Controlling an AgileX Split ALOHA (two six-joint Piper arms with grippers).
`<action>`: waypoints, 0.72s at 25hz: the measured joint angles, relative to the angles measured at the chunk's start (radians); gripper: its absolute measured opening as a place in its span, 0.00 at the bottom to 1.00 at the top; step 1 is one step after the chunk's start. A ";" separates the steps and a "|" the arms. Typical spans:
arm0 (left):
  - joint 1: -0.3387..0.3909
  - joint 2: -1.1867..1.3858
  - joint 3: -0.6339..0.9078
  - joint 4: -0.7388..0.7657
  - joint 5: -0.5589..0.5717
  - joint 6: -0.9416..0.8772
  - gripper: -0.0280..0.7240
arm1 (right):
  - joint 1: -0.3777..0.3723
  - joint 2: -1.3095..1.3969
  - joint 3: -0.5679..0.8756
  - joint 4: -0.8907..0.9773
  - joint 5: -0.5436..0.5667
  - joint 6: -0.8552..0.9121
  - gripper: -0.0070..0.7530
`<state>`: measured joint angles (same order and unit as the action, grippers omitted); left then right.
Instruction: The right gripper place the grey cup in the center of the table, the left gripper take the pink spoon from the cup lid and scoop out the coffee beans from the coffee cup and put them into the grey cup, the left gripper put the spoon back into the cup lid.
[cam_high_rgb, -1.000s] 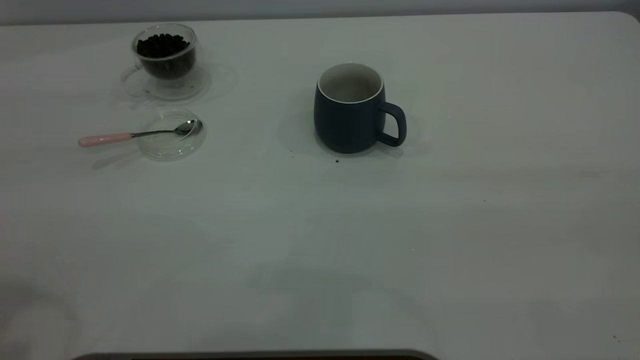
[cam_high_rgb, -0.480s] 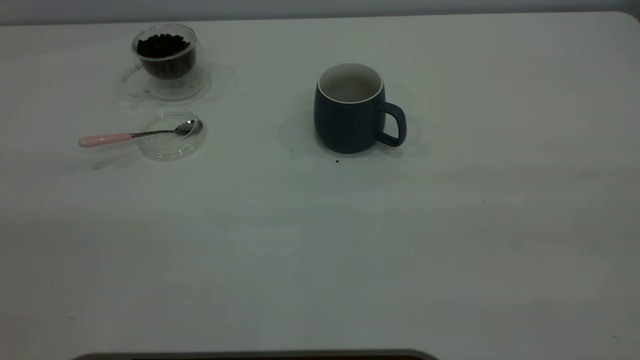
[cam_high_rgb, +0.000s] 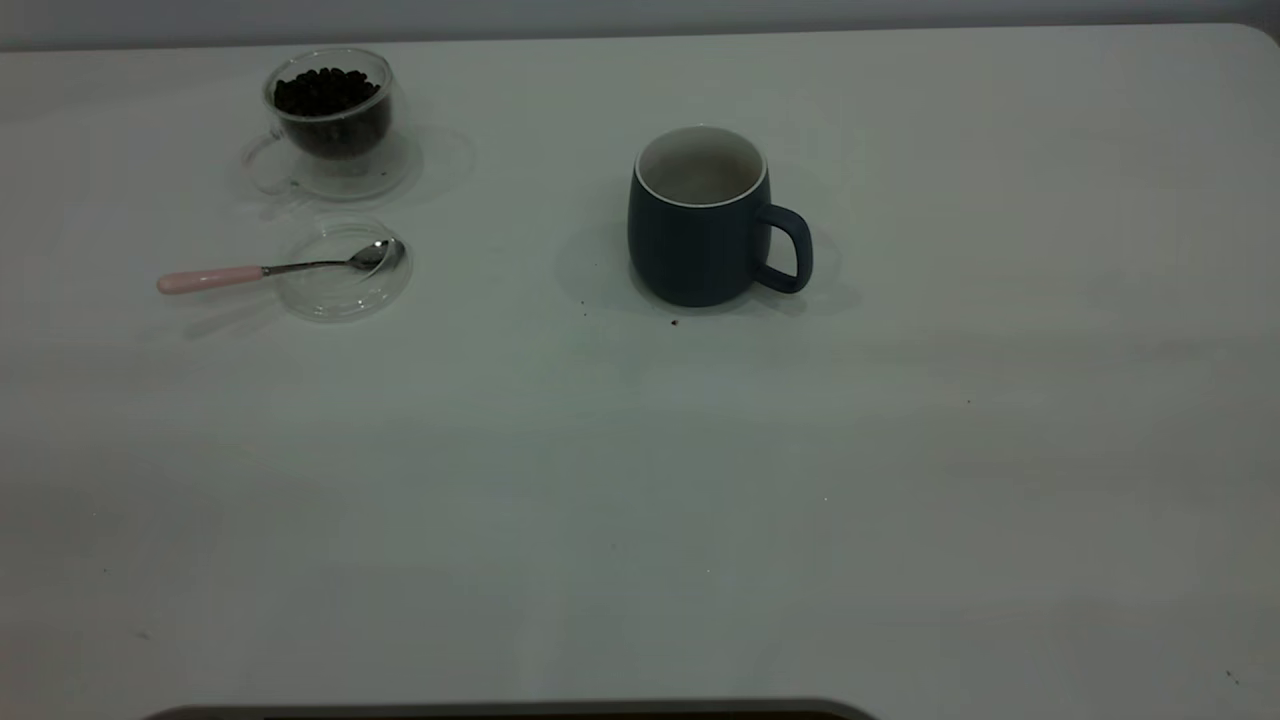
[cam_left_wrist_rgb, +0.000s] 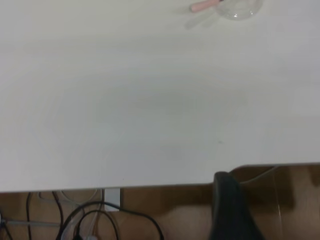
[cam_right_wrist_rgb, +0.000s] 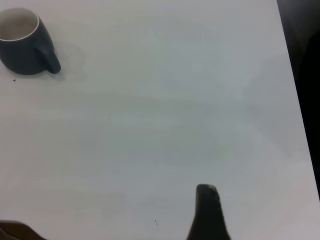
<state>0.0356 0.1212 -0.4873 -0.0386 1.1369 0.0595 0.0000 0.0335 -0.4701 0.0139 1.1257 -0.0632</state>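
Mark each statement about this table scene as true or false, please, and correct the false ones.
1. The pink spoon rests with its bowl on the cup lid. True.
2. The grey cup lies on its side. False: it stands upright, with its handle toward the right arm's side.
3. The coffee beans are in the coffee cup. True.
4. The grey cup is full of beans. False: its pale inside shows no beans.
5. A gripper holds the spoon. False: nothing touches it, and no arm shows in the exterior view.
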 joint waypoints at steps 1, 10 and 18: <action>0.000 -0.007 0.000 0.000 0.000 0.000 0.68 | 0.000 0.000 0.000 0.000 0.000 0.000 0.79; 0.000 -0.122 0.000 0.000 0.000 0.000 0.68 | 0.000 0.000 0.000 0.000 0.000 0.000 0.79; 0.000 -0.139 0.000 0.000 0.000 0.000 0.68 | 0.000 0.000 0.000 0.000 0.000 0.000 0.79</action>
<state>0.0356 -0.0179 -0.4873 -0.0386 1.1367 0.0595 0.0000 0.0335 -0.4701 0.0139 1.1257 -0.0632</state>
